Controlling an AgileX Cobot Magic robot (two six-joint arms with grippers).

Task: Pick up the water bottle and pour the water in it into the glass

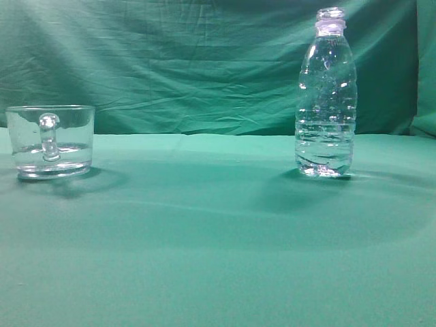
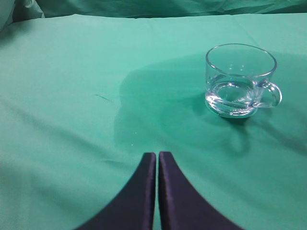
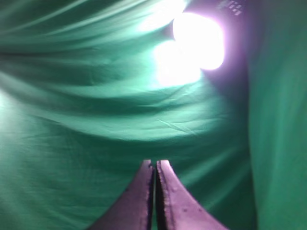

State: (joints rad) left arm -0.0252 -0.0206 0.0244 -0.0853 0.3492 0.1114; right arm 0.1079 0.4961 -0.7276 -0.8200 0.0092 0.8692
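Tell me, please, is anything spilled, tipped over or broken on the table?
Nothing stands out. The water bottle stands upright with no cap, and the glass stands upright well apart from it, with a little water at its bottom. The green cloth shows wrinkles and shadows, but no clear puddle.

From my station, the right wrist camera gave me little beyond cloth and glare. The right gripper (image 3: pixel 155 165) rose from the bottom edge, its two dark fingers (image 3: pixel 139 201) pressed together with only a hairline seam between them, nothing caught there. Behind it hung the green cloth (image 3: pixel 96 120), folded into long creases that ran across the frame, darker at the top and down the right side. A bright light (image 3: pixel 194 45) burned at the upper right, washing the fabric around it to white and pale violet. I could not make out what the source was.
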